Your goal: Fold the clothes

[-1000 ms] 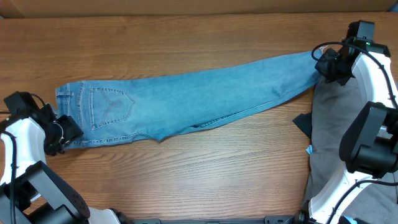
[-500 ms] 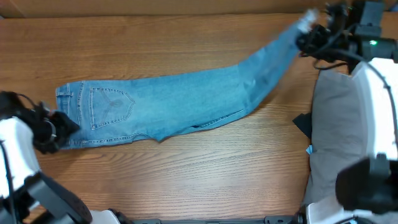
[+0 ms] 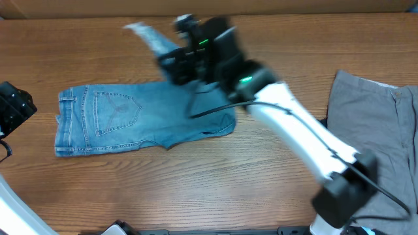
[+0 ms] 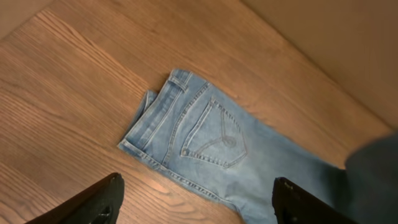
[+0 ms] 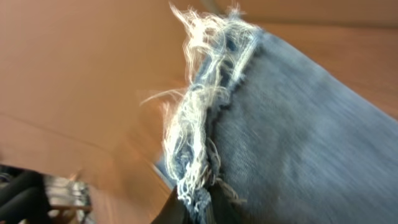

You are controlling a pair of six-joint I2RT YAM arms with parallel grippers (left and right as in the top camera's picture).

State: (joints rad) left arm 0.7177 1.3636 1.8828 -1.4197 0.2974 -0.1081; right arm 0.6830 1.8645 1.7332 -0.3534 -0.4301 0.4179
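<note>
My right hand (image 3: 171,59) is clamped on the leg end of the jeans (image 3: 124,121), high over the far middle of the bench (image 3: 196,189), with my arm stretched across from the right side. The frayed hem (image 5: 199,106) pokes out past my grip, its white threads loose and tangled. The overhead view is blurred there, but my wrist camera shows the denim pinched right at the bottom of its frame. From that grip the leg slopes down to a bend near the middle of the bench and doubles back over the part that lies flat.

The rest of the jeans rests flat on the left half of the bench, with the waistband to the left and a stitched back pocket (image 3: 117,108) facing up.

My left hand (image 4: 198,186) is wide open, fingers (image 4: 93,202) spread far apart with nothing between them. It hangs by the left edge of the bench, near the waistband but clear of the cloth.

The grey trousers (image 3: 372,124) lie at the right end of the bench, well apart from the jeans.
</note>
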